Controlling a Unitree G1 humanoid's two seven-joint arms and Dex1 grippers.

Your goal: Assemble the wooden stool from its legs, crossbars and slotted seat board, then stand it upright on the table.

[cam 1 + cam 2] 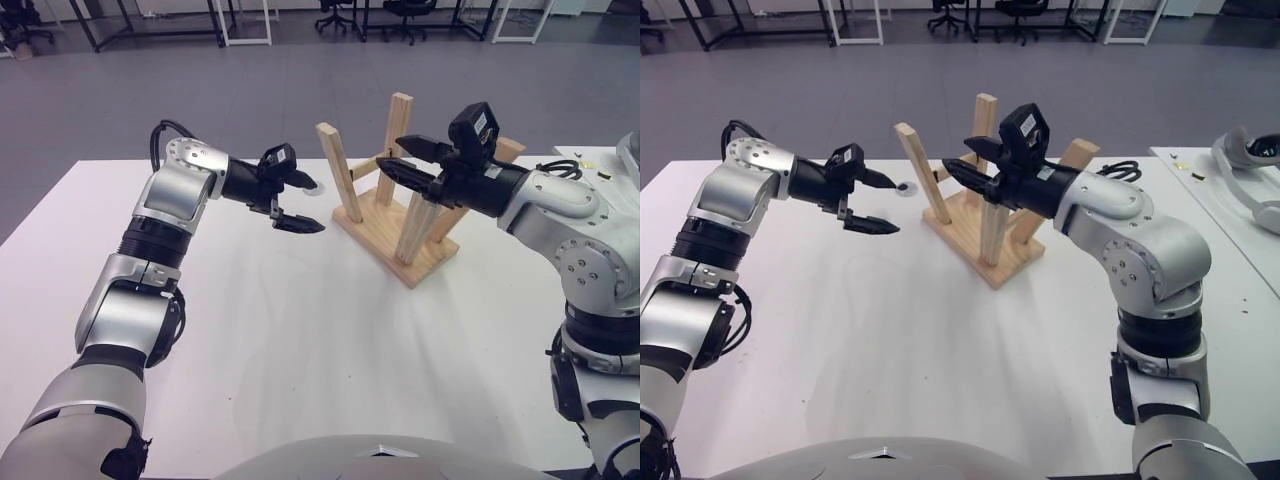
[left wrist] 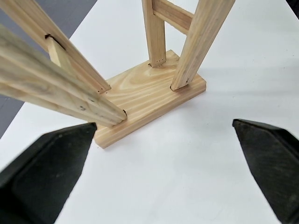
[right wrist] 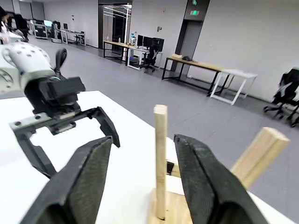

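Room: Grey open floor with desks and office chairs lies behind your work area, well apart from it.

Table (image 1: pixel 300 350): White and flat, it carries the whole job. The work sits towards the far edge, between your two arms.

Stool (image 1: pixel 392 200): It stands upside down, likely because the board gives a steady base while the legs go in. By the look of it the assembly is nearly done, and turning it over is what remains.

Seat board (image 2: pixel 140 95): It lies flat on the table with its slotted face up.

Legs (image 1: pixel 338 170): Four rise from the board. They lean at different angles, so I judge that some joints are not fully seated. Check this before you lift.

Right gripper (image 1: pixel 390 153): It hovers over the leg tops with its fingers partly open and nothing gripped between them. In the right wrist view one leg (image 3: pixel 160 158) lines up in the gap. I see no contact. It looks placed to close on that leg.

Left gripper (image 1: pixel 318 207): It is wide open and carries nothing. It faces the stool from the left, near but apart, which would suit bracing the board.

Crossbar (image 2: pixel 172 14): It bridges two legs high above the board and ties them together.
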